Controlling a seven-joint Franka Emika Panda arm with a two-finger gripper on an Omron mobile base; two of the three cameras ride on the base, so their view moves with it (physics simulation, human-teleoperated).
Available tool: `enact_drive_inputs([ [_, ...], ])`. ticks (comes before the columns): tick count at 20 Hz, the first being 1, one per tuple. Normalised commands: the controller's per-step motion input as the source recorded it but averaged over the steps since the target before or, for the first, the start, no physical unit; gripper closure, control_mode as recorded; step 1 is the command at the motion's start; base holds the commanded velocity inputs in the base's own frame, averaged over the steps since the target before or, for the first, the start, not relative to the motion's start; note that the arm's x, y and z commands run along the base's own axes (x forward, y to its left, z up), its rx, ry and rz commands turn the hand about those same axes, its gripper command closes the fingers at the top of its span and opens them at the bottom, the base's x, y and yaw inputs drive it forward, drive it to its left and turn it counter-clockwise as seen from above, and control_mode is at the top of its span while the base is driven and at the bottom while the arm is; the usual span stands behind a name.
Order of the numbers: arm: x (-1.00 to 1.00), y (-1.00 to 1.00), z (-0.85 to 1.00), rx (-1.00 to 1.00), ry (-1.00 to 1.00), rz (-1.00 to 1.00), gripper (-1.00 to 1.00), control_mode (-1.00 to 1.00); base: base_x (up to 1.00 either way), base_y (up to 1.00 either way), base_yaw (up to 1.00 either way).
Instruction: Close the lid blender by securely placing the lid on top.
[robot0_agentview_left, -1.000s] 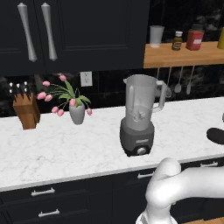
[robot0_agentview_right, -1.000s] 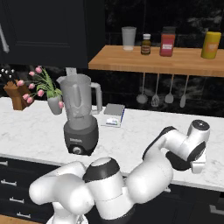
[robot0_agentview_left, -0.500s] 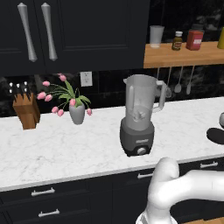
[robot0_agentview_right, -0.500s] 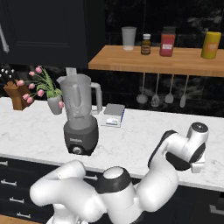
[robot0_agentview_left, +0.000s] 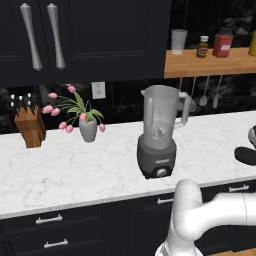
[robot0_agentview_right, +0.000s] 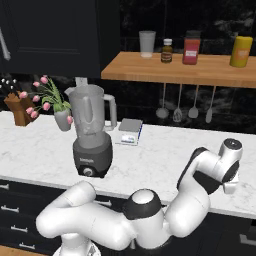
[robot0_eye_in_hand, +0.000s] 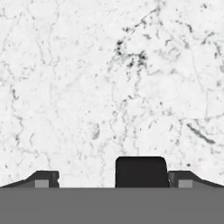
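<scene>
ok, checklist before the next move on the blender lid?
1. Blender upright, jar mouth uncovered: ok.
2. Lid lying flat on the counter, right of the blender, partly cut off by the picture's edge: ok.
3. End effector open, fingertips wide apart: ok.
4. End effector pointing down at the counter: ok.
5. Lid lined up between the fingertips: cannot tell; the hand view shows marble and a dark block low in the picture.
</scene>
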Motion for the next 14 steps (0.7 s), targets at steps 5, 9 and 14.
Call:
enact_drive_inputs([
  [5,-0.16,0.07,-0.67,0.00,0.01,0.01,-1.00,-1.00,0.00,0.00,0.00],
  [9,-0.40,0.49,-0.92,-0.04,0.05,0.00,1.00,-1.00,0.00,0.00,0.00],
  [14,-0.35,0.72,-0.50,-0.01,0.01,0.00,1.00,-1.00,0.00,0.00,0.00],
])
